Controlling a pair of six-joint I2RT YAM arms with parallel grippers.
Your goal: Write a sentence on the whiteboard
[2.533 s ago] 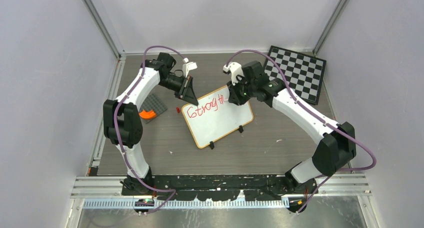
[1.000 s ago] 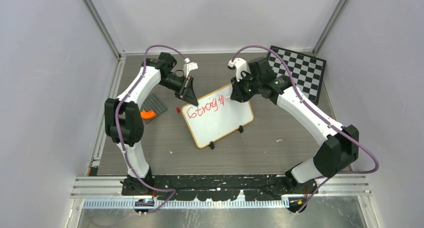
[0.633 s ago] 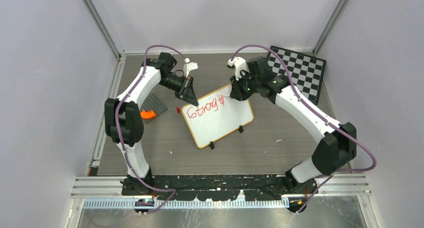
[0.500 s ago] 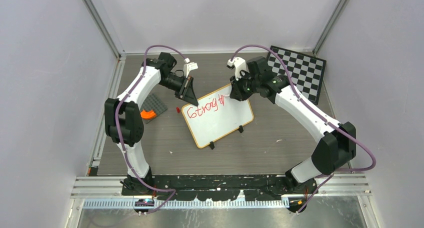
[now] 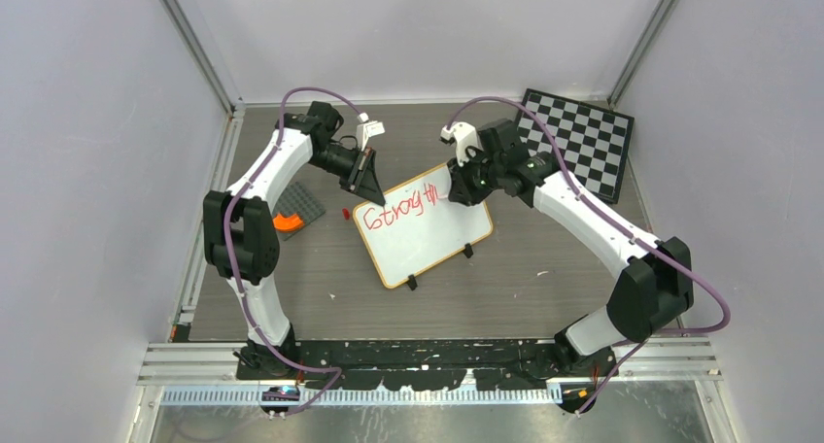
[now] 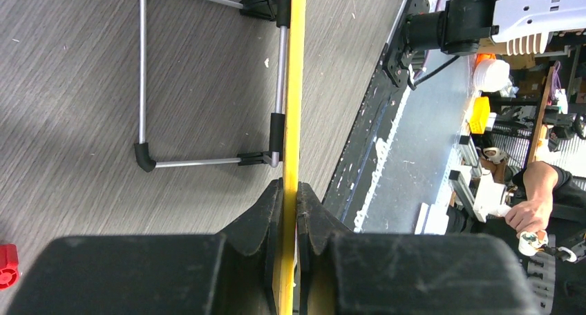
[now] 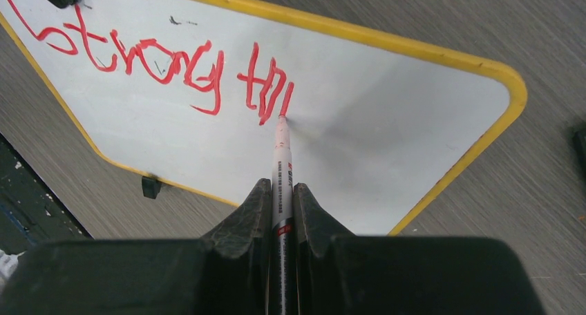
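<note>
The small white rectangular whiteboard (image 5: pixel 428 239) with its thin yellow-orange rim and rounded corners is propped up at a slant over the grey wood-grain table (image 5: pixel 505 288), near the middle, turned at an angle, between my two arms. My left gripper (image 6: pixel 290 191) is at the board's far left corner. Its two black fingers are pressed together on the rim, which in the left wrist view runs as a yellow strip straight out from between them. Under the board in that view I see a thin metal wire stand (image 6: pixel 142 87) with black ends resting on the table.

My right gripper (image 7: pixel 280 191) is over the board's far right part, its fingers clamped on a slim white marker pen (image 7: pixel 281 149) with a red tip. The tip points away from me and touches the white surface at the foot of the last red stroke. The red handwritten sentence (image 7: pixel 166 63) runs along the far edge of the board in one line. It reads "Strong", then a "t" and a few upright strokes that I cannot make out as letters. The rest of the surface is blank white.

A small red cap (image 5: pixel 346 213) lies on the table just beside the board's left corner. Farther left, an orange curved piece (image 5: pixel 285 221) sits on a dark grey plate (image 5: pixel 305 202). A black-and-white checkered board (image 5: pixel 575 140) lies at the far right corner, well apart from the whiteboard.
</note>
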